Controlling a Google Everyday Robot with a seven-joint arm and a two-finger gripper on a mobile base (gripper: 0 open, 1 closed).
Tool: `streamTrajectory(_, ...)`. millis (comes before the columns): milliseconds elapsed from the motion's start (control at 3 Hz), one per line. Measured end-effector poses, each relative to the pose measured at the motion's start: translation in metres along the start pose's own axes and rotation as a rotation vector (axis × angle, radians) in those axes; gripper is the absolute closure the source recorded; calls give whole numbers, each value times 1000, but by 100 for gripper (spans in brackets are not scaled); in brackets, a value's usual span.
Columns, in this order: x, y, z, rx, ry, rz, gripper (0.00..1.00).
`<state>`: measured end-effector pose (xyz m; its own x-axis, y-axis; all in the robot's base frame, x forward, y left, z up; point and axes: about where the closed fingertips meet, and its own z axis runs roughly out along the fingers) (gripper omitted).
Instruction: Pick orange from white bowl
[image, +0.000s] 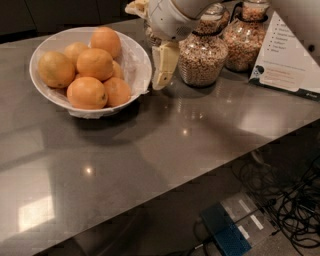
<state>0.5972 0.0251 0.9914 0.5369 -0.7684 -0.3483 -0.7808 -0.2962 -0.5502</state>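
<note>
The white bowl (137, 60), with a crinkled white liner at its rim, stands at the back left of the grey counter. It holds a pile of several fruits. A large deep-orange orange (87, 92) lies at the front of the pile, with another (95, 63) in the middle and one (105, 41) at the back. A paler yellowish fruit (56, 69) lies at the left. My gripper (164, 69), cream-coloured and pointing down, hangs just right of the bowl's rim, outside the bowl and empty. It is well above the counter.
Two glass jars of cereal (202, 60) (243, 42) stand right behind and to the right of the gripper. A white printed sign (287, 60) leans at the far right. The counter's front edge runs diagonally, with cables and a blue box (225, 232) on the floor below.
</note>
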Motion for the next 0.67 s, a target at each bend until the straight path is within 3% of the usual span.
streamTrajectory(667, -20, -36, 24, -29, -70, -120, 0)
